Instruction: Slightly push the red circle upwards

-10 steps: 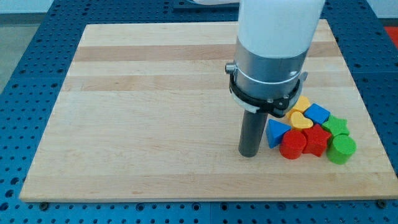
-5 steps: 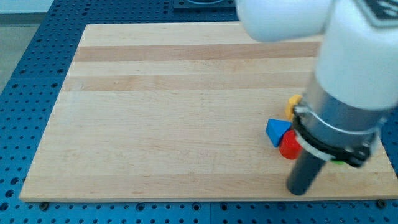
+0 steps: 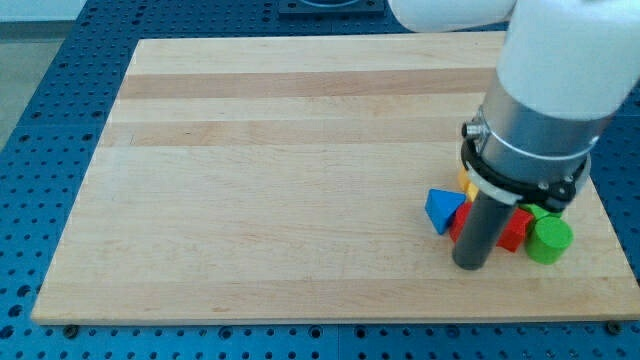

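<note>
The red circle [image 3: 460, 227] is mostly hidden behind my rod; only a sliver of red shows at the rod's left edge. My tip [image 3: 469, 265] rests on the board just below that sliver, touching or nearly touching it. A blue triangle [image 3: 443, 210] lies directly left of the red circle. A second red block [image 3: 513, 229] shows to the right of the rod.
A green cylinder [image 3: 549, 239] sits at the right of the cluster, near the board's right edge [image 3: 612, 225]. A bit of a yellow block [image 3: 464, 184] peeks out under the arm's collar. The arm's body hides the other blocks.
My tip has moved up and slightly left from near the board's bottom edge, onto the red circle. The blue triangle has shifted slightly left.
</note>
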Controlling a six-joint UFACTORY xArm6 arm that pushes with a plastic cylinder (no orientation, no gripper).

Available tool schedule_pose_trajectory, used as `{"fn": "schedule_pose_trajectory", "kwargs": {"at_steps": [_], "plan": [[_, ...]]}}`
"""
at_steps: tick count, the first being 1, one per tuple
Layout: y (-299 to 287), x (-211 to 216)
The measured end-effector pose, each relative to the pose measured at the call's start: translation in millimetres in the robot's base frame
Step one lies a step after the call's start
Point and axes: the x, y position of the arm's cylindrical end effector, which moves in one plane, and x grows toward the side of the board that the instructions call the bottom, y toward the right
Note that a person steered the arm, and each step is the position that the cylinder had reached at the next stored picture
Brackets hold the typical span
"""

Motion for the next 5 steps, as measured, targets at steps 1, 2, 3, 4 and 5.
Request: {"fn": "schedule_pose_trajectory", "kwargs": {"at_steps": [1, 2, 3, 4, 5], "plan": [[-1.1, -9.5], [-4.3, -9.5], [-4.7, -12.3], [-4.7, -13.8], [-10.3, -0.4]]}}
